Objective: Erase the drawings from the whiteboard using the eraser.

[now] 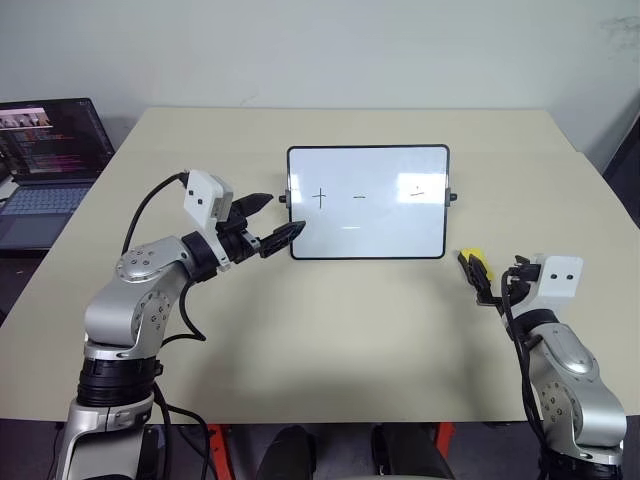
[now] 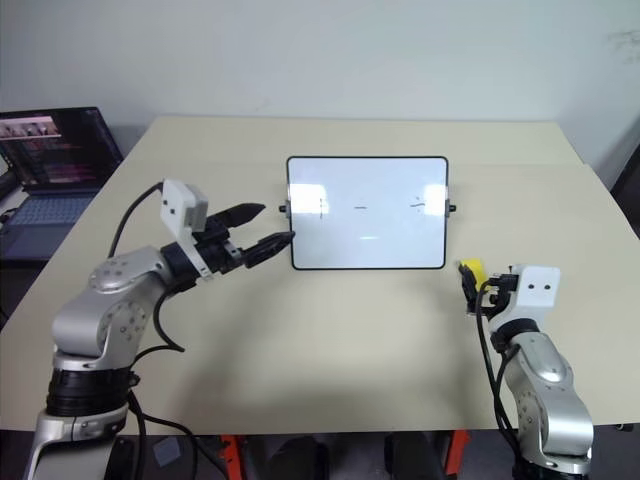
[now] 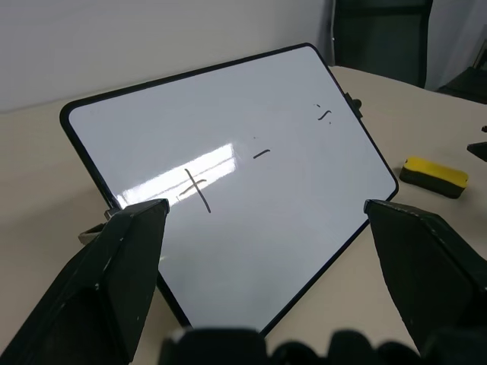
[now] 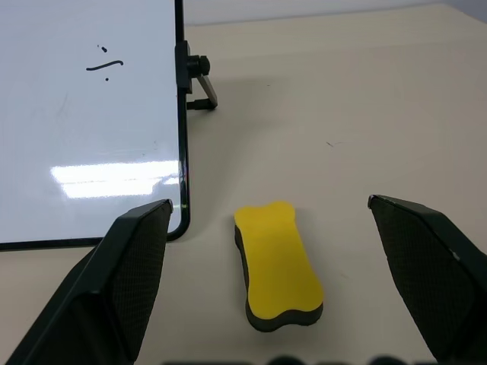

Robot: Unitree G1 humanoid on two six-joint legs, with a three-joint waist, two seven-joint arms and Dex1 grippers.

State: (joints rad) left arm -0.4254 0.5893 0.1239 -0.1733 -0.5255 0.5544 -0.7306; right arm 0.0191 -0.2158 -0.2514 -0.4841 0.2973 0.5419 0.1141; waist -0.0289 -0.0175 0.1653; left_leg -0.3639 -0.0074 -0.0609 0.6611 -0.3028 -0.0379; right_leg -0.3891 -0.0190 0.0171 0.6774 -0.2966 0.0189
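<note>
1. beige table (image 1: 330, 330) against a pale wall carries everything i need; a laptop (image 1: 45, 170) sits off its far left corner, out of the work.
2. the whiteboard (image 1: 368, 225) stands propped near the middle of the table, tilted back on its side knobs, so its face meets both arms.
3. the drawings (image 1: 359, 197) run in a row across the board's upper half: a plus, a dash, a stroke with dots. none is wiped yet.
4. the eraser (image 4: 278, 262) lies flat on the table just beside the board's near right corner, yellow side up and dark pad down, not touching the frame.
5. my right gripper (image 4: 278, 304) hovers low with jaws spread wide on either side of the eraser, empty; i judge it is lined up for the pick.
6. my left gripper (image 1: 268, 222) hangs by the board's left edge, jaws spread and holding nothing, probably placed to steady the board while the other arm wipes.
</note>
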